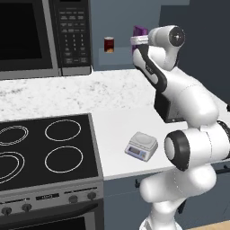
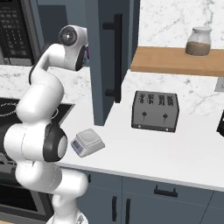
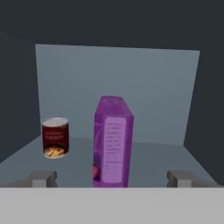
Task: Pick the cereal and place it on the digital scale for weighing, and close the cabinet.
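1. Left base view — the arm reaches up into the open cabinet. The cereal, a purple box, peeks out beside the wrist on the cabinet shelf, with a dark red can to its left. The digital scale sits on the white counter, near the stove, well apart from the cereal. A microwave hangs at left.

2. Right base view — the cabinet door stands open, its black bar handle facing the camera. The scale sits on the counter below, a black four-slot toaster to its right, a jar on a wooden shelf.

3. Hand view — the claw is spread wide, one fingertip at each side. The cereal stands upright between them, narrow side facing, just beyond the tips — not touching either. The can stands further back on the left.
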